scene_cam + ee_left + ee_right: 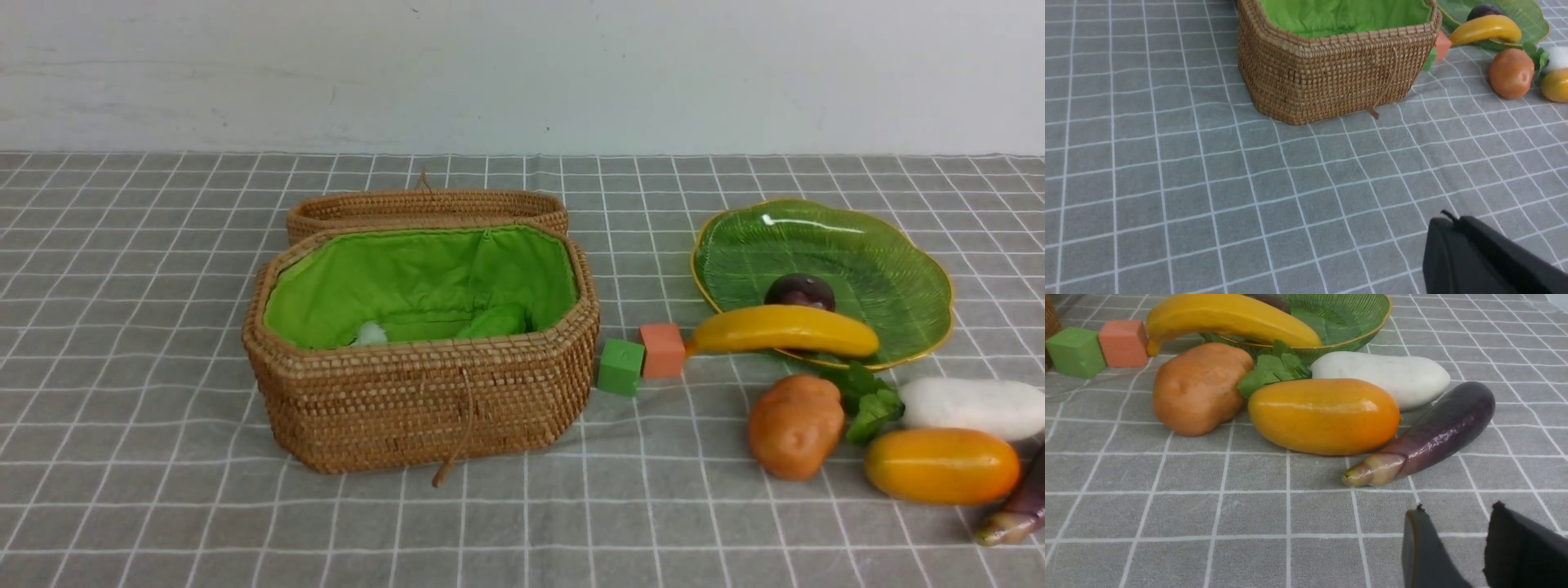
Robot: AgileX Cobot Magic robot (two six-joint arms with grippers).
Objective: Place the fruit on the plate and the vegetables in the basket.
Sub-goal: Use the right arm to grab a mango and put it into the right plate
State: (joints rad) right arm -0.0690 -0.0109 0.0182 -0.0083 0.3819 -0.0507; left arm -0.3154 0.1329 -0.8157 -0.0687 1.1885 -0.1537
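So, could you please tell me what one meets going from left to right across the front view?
basket → green cube → orange cube → potato → mango → eggplant, cut off by the right edge. The plate, banana, plum and radish overlap these, so they are left out.

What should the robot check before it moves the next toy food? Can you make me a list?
1. The basket stands open: ok.
2. Free room on the plate: ok.
3. The right fingers apart and empty: ok.
4. The mango clear of its neighbours: not ok, they crowd it.
5. Vegetables all in the basket: not ok; the potato, radish and eggplant lie outside.
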